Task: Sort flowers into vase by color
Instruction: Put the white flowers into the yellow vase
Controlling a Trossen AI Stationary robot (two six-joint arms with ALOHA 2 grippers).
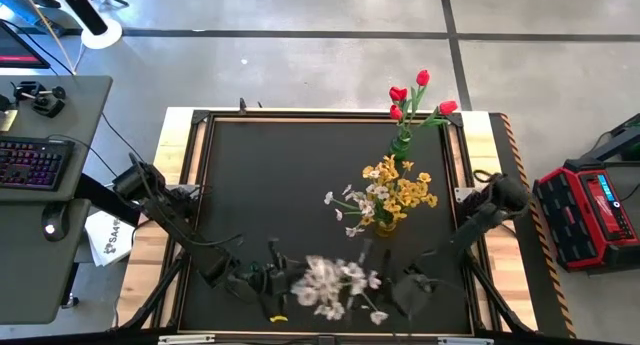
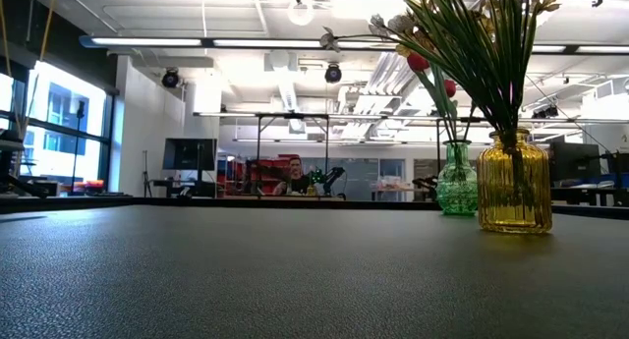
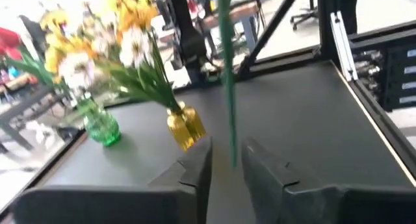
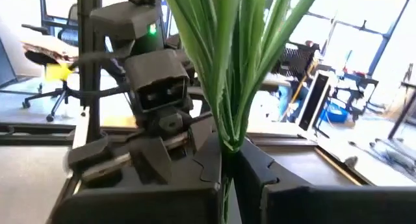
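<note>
A white flower spray (image 1: 335, 280) hangs blurred over the table's near edge, between my two grippers. My right gripper (image 4: 227, 169) is shut on its green stem. My left gripper (image 3: 227, 165) faces it from the left, open, with the stem's thin end (image 3: 229, 120) in the gap between its fingers; no touch shows. A yellow vase (image 1: 386, 225) holds yellow and white flowers (image 1: 400, 190). A green vase (image 2: 456, 182) at the far right holds red tulips (image 1: 415, 95). My right gripper pinches the flower's stem (image 4: 227, 145) between its two fingers, just below where the long leaves (image 4: 227, 49) fan out. The fingers come level from the table's right and lie across the stem. The flower is lifted clear of the table.
The two vases stand close together on the black mat (image 1: 270, 185) in its right half; the mat's left half is bare. A raised frame (image 1: 200, 120) rims the table. A keyboard (image 1: 30, 163) on a desk lies off the left side, and a red case (image 1: 590, 210) off the right.
</note>
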